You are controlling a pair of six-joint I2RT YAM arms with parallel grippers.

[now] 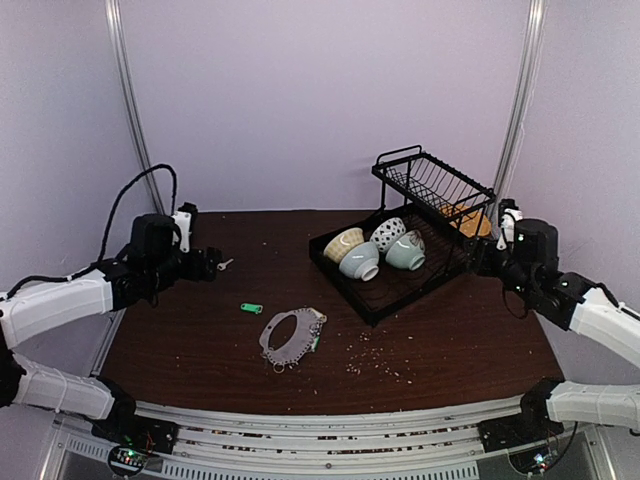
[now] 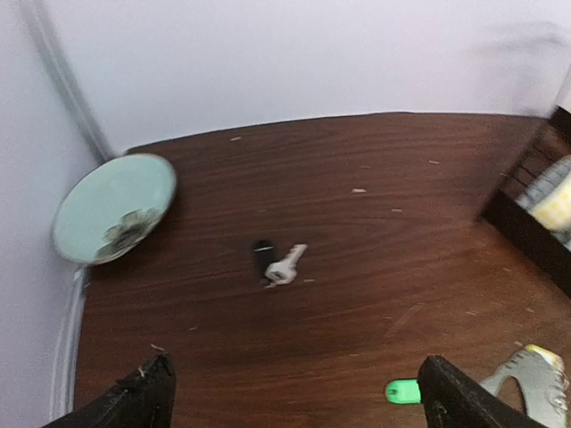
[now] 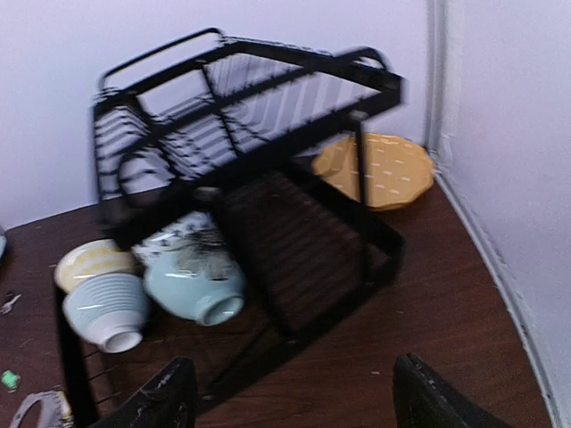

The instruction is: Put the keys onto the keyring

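Note:
The keyring (image 1: pixel 268 336), a wide silver loop, lies on the dark table near the front middle, with several keys (image 1: pixel 314 327) bunched along it. A loose green-headed key (image 1: pixel 251 308) lies just to its left. It also shows in the left wrist view as the green key (image 2: pixel 403 390), beside the keyring's edge (image 2: pixel 533 378). A small silver key (image 2: pixel 285 265) with a dark part lies farther back, ahead of my left gripper (image 2: pixel 299 403), which is open and empty. My right gripper (image 3: pixel 294 399) is open and empty too, hovering in front of the dish rack.
A black dish rack (image 1: pixel 432 222) stands at the back right, with four bowls (image 1: pixel 378 250) tipped on its tray and a yellow plate (image 3: pixel 385 169) behind it. A pale green plate (image 2: pixel 113 208) leans at the back left corner. Crumbs are scattered over the table.

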